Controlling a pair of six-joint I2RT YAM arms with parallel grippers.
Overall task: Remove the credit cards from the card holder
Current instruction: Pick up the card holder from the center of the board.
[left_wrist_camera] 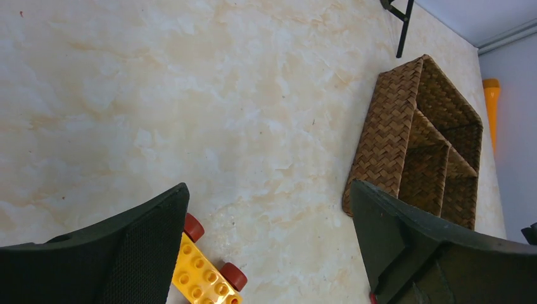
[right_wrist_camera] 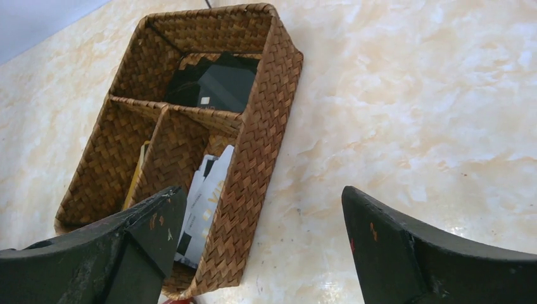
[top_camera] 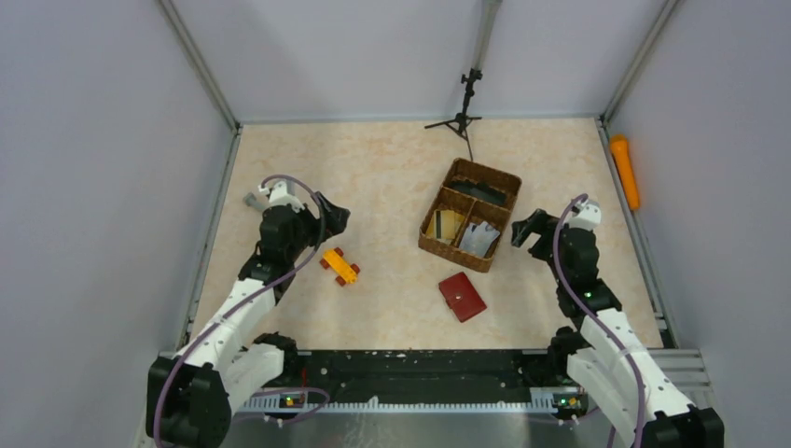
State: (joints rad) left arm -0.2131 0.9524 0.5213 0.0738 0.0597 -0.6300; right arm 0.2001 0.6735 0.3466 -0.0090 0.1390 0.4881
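both my pincers hang open and empty: left gripper near the toy block, right gripper beside the wicker basket. the card holder lies folded shut at lower centre of the top view, no credit cards showing. it looks light, thin and slick, so i'd pin one flap and lift the other edge. the basket holds tan pieces, pale pieces and something dark, one to each compartment.

The table is seen as smooth, marbled and faintly glossy. The basket is woven of rough brown wicker. The toy block is made of shiny, studded plastic. The card holder is finished in matt dark red. The pads of the left gripper are faced with a matt black, finely gridded surface.
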